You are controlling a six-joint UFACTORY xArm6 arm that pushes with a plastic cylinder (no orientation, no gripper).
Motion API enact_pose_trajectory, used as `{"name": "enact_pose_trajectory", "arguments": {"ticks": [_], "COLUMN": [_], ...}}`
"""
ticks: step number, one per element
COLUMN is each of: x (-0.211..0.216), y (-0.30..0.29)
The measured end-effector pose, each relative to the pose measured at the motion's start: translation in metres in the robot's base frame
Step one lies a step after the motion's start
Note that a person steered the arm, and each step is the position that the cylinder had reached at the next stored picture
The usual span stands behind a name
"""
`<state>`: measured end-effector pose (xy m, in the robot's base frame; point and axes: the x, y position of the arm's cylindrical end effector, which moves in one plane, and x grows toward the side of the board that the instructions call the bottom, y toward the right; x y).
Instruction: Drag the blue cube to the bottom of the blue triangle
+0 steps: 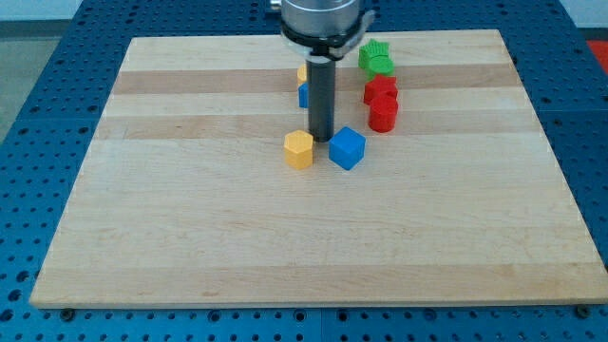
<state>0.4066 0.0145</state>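
The pale wooden board (pixel 190 237) lies on a blue perforated table (pixel 38 57). I have no jaws to open or close, only a straight dark rod; my tip (pixel 321 140) rests between the yellow hexagonal block (pixel 298 149) on the view's left and the blue cube (pixel 347 148) on the view's right, low down, just behind both. Behind my rod, partly hidden, sits a blue block (pixel 303 94), shape unclear, with a yellow block (pixel 301 73) above it. To the view's right stand two green blocks (pixel 376 58) and two red blocks (pixel 382 102).

Bright, even overhead light; the wooden board (pixel 190 237) shows soft glare and only faint, short shadows beside the blocks. Focus is sharp throughout, no edge distortion.
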Motion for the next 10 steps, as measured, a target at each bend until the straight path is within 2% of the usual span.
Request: {"name": "enact_pose_trajectory", "arguments": {"ticks": [2,3,4,6,8,9,10], "x": [0.006,0.026,0.044,0.045,0.012,0.017,0.042], "y": [0.068,0.096,0.106,0.106,0.106,0.105,0.105]}}
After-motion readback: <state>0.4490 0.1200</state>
